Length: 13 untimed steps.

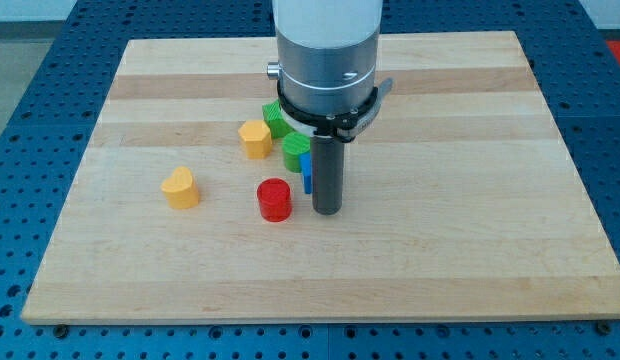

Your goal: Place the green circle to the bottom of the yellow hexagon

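While my tip, a bare rod grasping nothing, stands just front-right of the blue block, the green round plastic block sits right of the yellow hexagonal block, so I judge the approach underway, needing a leftward-downward push.

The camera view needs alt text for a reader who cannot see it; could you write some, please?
My tip rests on a wooden board, right of a red cylinder and beside blue and green blocks. A yellow hexagon and yellow heart lie left.

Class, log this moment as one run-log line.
tip right of blue block | green circle right of yellow hexagon, not below | red block nearby
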Tool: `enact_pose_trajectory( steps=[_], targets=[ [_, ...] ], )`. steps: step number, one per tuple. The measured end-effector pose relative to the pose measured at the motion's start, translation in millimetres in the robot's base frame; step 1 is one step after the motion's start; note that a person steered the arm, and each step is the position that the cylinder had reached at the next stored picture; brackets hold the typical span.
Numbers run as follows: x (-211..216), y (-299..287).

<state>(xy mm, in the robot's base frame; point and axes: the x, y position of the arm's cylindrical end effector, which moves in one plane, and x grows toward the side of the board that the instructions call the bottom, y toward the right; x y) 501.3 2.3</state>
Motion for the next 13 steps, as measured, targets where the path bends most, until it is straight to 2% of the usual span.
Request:
enact_pose_trajectory(
  steps=[7, 9, 10, 13],
  targets=[
    [-7, 33],
    [-18, 163],
    [-38, 177],
    [-86, 138]
  ],
)
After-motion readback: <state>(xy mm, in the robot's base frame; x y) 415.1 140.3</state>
